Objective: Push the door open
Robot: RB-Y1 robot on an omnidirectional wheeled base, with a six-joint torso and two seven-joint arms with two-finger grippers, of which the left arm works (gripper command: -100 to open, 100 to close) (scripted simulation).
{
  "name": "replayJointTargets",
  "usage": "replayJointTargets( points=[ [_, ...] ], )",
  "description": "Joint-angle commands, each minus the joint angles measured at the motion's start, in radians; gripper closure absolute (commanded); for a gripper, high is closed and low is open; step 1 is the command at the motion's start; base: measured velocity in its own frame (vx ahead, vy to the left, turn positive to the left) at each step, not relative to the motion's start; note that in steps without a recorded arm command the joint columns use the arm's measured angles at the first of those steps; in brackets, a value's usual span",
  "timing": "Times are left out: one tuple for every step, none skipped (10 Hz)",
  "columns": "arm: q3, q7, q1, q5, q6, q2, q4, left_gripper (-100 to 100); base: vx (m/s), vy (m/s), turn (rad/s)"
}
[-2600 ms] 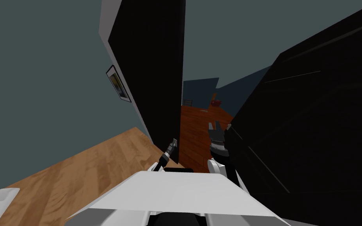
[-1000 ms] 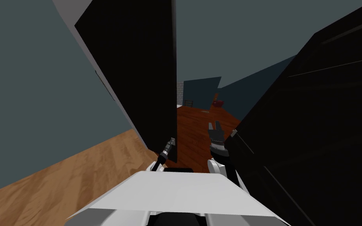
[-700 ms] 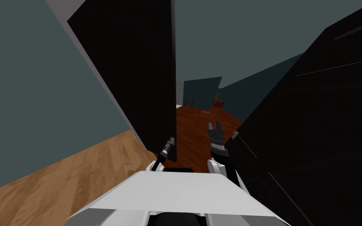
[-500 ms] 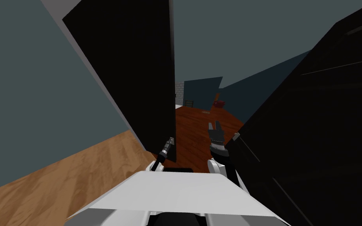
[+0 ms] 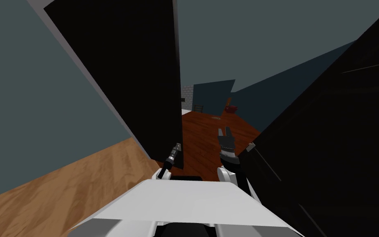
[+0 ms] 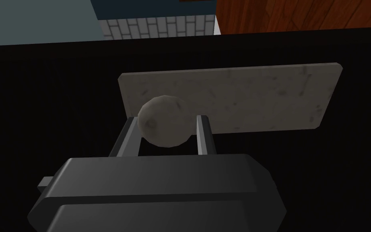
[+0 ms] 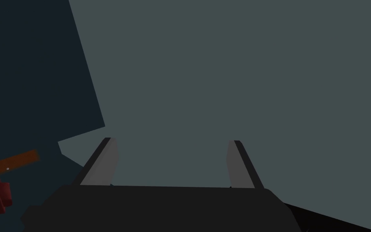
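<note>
- The tall black door [image 5: 135, 74] stands ajar on the left, its free edge beside a gap onto reddish-brown plank floor [image 5: 209, 127].
- The left gripper [image 6: 166, 118] is closed on a round grey knob [image 6: 165, 125], which sits on the door's pale grey rectangular plate [image 6: 261, 96].
- The right gripper [image 5: 225, 131] hovers over the gap, fingers spread wide, holding nothing.
- A large black panel [image 5: 332, 144] rises just right of it.

— What is carrying everything here?
— The floor. Pale wood planks [image 5: 61, 185] are running along the near left, and darker reddish boards [image 5: 209, 135] are stretching away ahead.
— Anything resting on it?
— At the far end of the reddish boards, a small dark thing [image 5: 197, 108] and a red object [image 5: 230, 108] are sitting, too small to identify. The black door [image 5: 143, 82] is standing where the two floorings are meeting.
</note>
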Motion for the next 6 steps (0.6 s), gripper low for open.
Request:
replayJointTargets(
  points=[
    [0.030,-0.008,-0.022,0.010,-0.019,0.000,0.030,100,0.092,-0.094,0.042],
    [0.049,-0.014,-0.027,0.015,-0.018,-0.004,0.036,100,0.129,-0.104,0.055],
    [0.058,-0.017,-0.029,0.017,-0.018,-0.006,0.039,100,0.131,-0.120,0.073],
    [0.074,-0.023,-0.033,0.022,-0.017,-0.011,0.045,100,0.147,-0.140,0.046],
    [0.083,-0.026,-0.035,0.024,-0.017,-0.013,0.048,100,0.121,-0.122,0.050],
    [0.097,-0.031,-0.039,0.028,-0.016,-0.018,0.053,100,0.140,-0.125,0.050]
  ],
)
